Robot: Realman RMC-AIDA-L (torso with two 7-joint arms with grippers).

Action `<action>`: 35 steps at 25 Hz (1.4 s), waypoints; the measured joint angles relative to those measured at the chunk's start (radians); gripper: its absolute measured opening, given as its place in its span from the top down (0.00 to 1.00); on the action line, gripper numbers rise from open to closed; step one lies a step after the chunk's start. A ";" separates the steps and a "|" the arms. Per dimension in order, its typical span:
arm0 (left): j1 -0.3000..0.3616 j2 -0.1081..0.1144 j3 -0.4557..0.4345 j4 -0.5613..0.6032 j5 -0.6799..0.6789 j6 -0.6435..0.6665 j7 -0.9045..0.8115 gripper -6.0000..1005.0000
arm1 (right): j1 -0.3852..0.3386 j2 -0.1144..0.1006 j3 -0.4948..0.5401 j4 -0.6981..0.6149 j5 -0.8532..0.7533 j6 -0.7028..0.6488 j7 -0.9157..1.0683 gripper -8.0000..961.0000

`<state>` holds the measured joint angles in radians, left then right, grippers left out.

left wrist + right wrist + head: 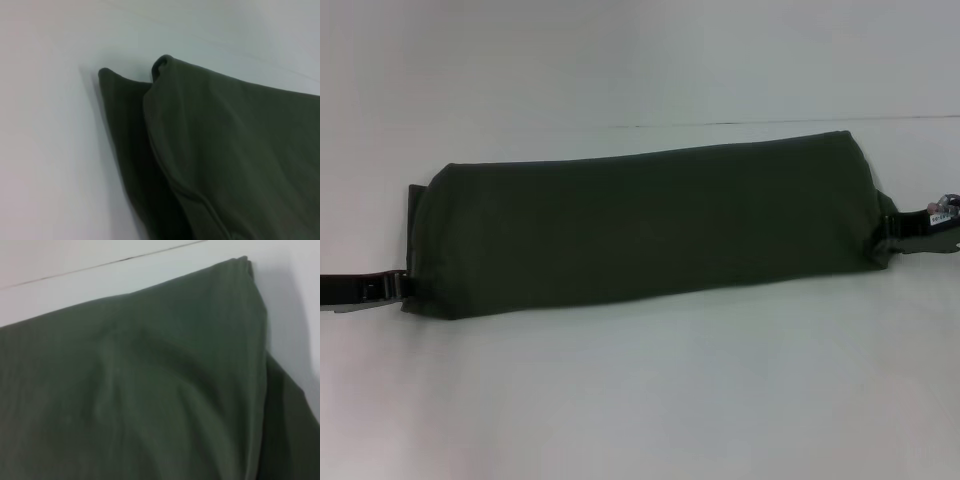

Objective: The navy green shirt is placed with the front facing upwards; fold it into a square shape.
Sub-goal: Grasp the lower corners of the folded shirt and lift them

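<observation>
the dark olive-green cotton shirt [650, 225] lies folded into a long, narrow band across the white surface, its length running from the robot's left to its right and rising slightly toward the right end. only plain fabric faces up. at the left end a lower layer [125, 130] pokes out past the upper fold [235, 150].
</observation>
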<state>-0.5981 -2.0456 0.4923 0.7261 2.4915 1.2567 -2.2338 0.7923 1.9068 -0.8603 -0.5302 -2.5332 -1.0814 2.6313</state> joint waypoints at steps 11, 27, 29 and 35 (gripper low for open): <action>-0.006 0.020 -0.003 0.069 0.088 0.175 -0.030 0.99 | -0.035 -0.006 0.006 -0.052 0.002 -0.239 -0.067 0.96; 0.007 0.049 -0.057 0.167 0.264 0.549 -0.059 0.99 | -0.114 0.029 -0.025 -0.059 -0.016 -0.584 -0.250 0.94; 0.010 0.050 -0.079 0.175 0.289 0.567 -0.059 0.99 | -0.117 0.038 -0.030 -0.060 -0.032 -0.590 -0.261 0.93; 0.019 0.060 -0.121 0.201 0.342 0.630 -0.048 0.99 | -0.109 0.047 -0.032 -0.063 -0.057 -0.614 -0.281 0.91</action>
<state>-0.5789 -1.9853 0.3713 0.9268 2.8338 1.8868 -2.2817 0.6831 1.9539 -0.8925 -0.5929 -2.5906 -1.6958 2.3504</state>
